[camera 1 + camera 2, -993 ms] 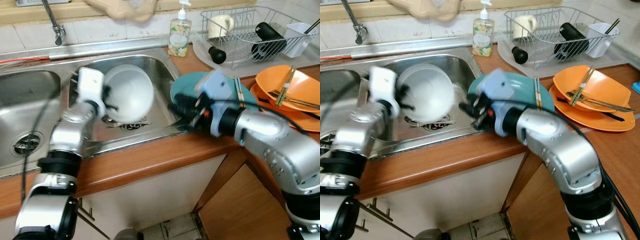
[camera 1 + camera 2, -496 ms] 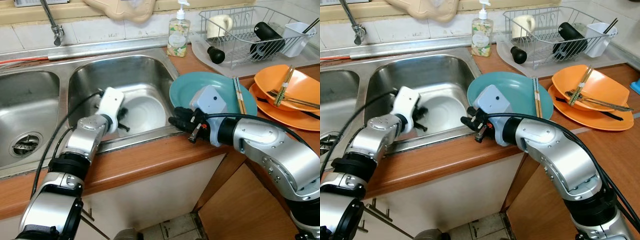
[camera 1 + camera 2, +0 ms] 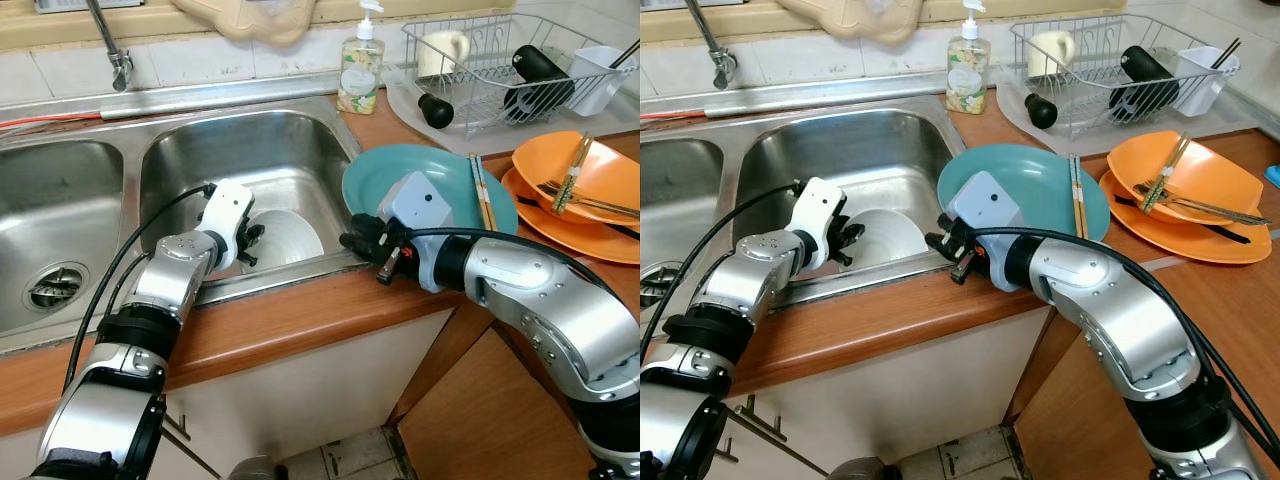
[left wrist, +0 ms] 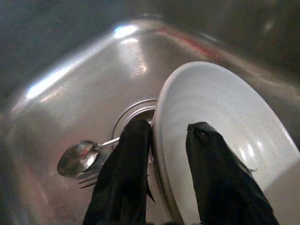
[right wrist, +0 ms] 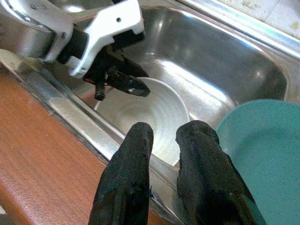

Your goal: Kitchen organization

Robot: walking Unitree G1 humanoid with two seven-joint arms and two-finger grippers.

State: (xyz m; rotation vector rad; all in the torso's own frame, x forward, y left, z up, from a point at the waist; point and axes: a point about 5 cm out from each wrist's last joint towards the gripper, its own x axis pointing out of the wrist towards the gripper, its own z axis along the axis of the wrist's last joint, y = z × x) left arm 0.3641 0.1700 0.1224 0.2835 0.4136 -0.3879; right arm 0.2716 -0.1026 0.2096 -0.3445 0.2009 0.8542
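White bowl (image 3: 285,236) in sink (image 3: 250,150), w/ cutlery (image 4: 84,161).

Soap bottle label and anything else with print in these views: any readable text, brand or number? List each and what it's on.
Soap bottle behind the sink: printed label, far too small and blurred to read.
Teal plate, orange plates, white bowl, dish rack: no print that I can see.
Nothing legible in any view.
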